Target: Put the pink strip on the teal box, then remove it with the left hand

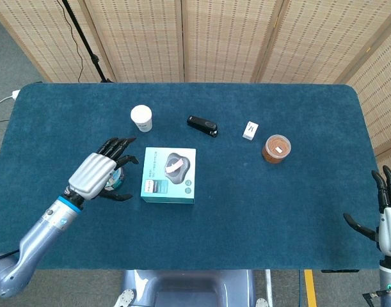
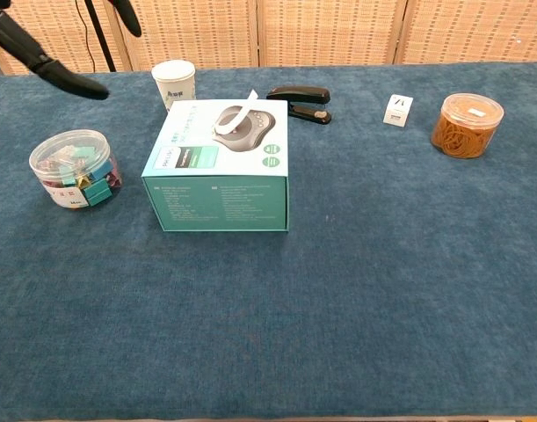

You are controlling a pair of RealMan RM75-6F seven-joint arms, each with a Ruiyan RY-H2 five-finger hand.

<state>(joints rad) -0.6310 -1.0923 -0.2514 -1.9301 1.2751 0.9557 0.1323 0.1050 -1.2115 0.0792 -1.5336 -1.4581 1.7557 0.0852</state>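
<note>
Your teal box (image 1: 169,174) sits mid-table (image 1: 259,224) with the pink strip (image 1: 174,167) lying on its lid, your left hand (image 1: 100,172) hovers just left of it with fingers spread, holding nothing, and your right hand (image 1: 388,220) hovers open at the table's right edge.

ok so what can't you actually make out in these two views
- Clip jar: in the head view, the left hand hides most of it.
- Right hand: head view, cut off by the right edge; absent from chest view.
- Teal box print: too small to read in both.
</note>
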